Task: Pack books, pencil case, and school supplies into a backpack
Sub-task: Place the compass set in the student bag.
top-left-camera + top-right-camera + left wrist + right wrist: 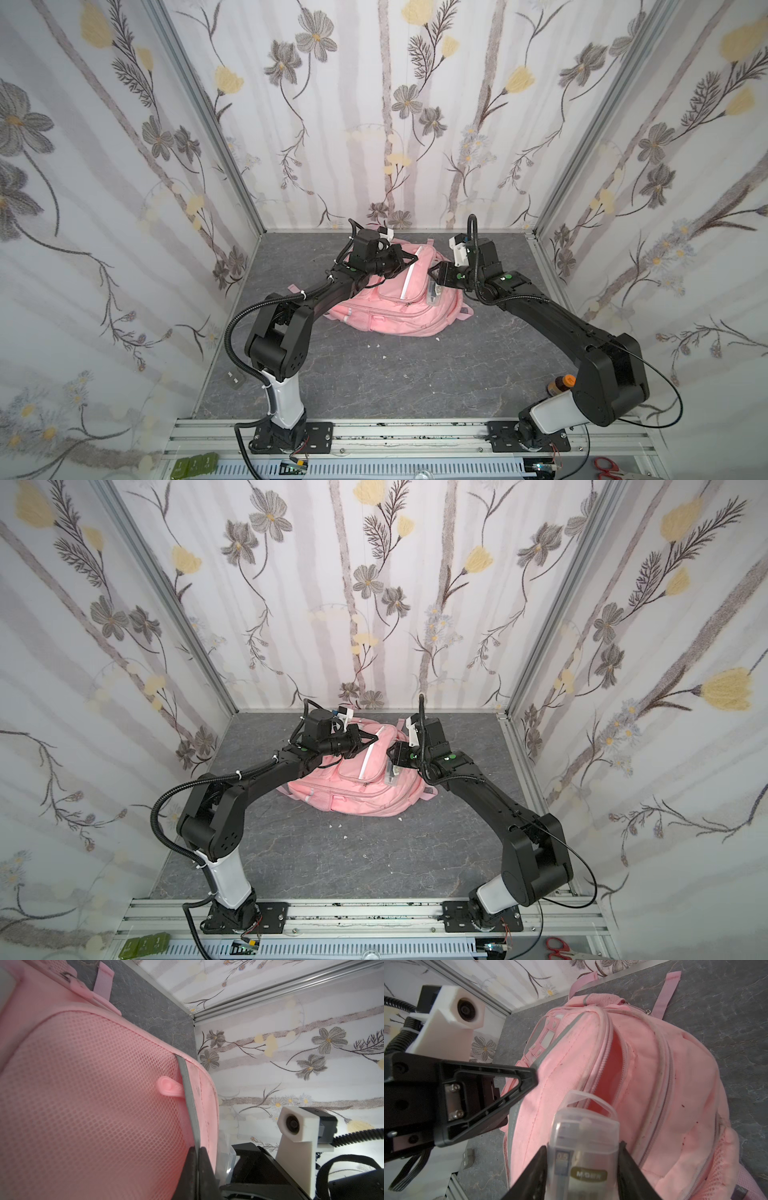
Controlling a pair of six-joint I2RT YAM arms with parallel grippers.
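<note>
pink backpack (399, 309) lies flat at the centre of both top views, on the grey worktop (374, 382) close to the back wall. the left pincer (411, 259) reaches in from the left of the frame and is closed tight. its own wrist view shows the fingertips (205, 1161) pinched on the grey strip (188, 1088) that edges a mesh-faced pocket of the backpack (83, 1084).

from the right of the frame, the right pincer (434, 277) stands part open and grips a small clear case (432, 293) by its sides, over the right-hand part of the backpack. in the right wrist view the clear case (583, 1140), marked "0.5", fills the lower centre between the two dark fingers (533, 1169). its free end points toward a gaping zip opening (614, 1057) in the backpack (685, 1088). the left pincer (529, 1080) shows at centre left, its tip against the pocket's edge. whether the case touches the fabric cannot be told.
</note>
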